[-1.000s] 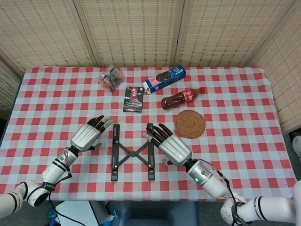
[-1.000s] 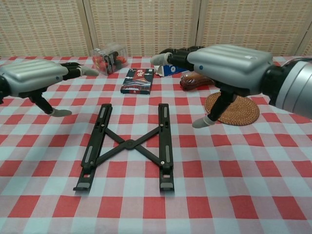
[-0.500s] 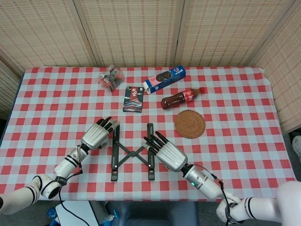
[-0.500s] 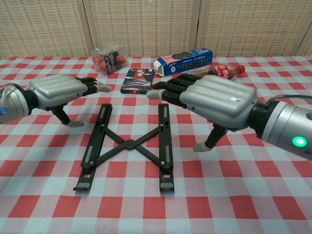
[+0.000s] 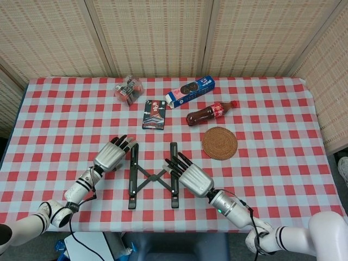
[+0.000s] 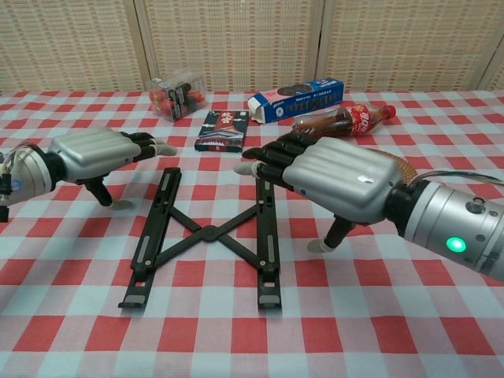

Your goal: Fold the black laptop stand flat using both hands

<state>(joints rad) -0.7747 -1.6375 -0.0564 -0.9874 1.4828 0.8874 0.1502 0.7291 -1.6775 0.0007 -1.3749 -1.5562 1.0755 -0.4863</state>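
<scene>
The black laptop stand [image 5: 151, 176] [image 6: 206, 234] lies spread on the checked cloth, two long rails joined by crossed struts. My left hand [image 5: 111, 156] [image 6: 96, 151] hovers just outside its left rail, fingers stretched toward the rail's far end, holding nothing. Over the right rail is my right hand [image 5: 191, 178] [image 6: 335, 175], palm down, fingers reaching across the rail's far half and thumb hanging down to the cloth on its outer side. Whether either hand touches the stand is unclear.
Behind the stand lie a dark card box [image 5: 155, 113], a clear packet [image 5: 129, 89], a blue biscuit box [image 5: 190, 90], a cola bottle [image 5: 211, 113] on its side and a round woven coaster [image 5: 219, 142]. The table's front edge [image 5: 179, 227] runs just below the stand.
Both hands have come down toward the stand. The right hand moved straight down over the right rail; the left hand closed in on the left rail. The stand has not moved.
</scene>
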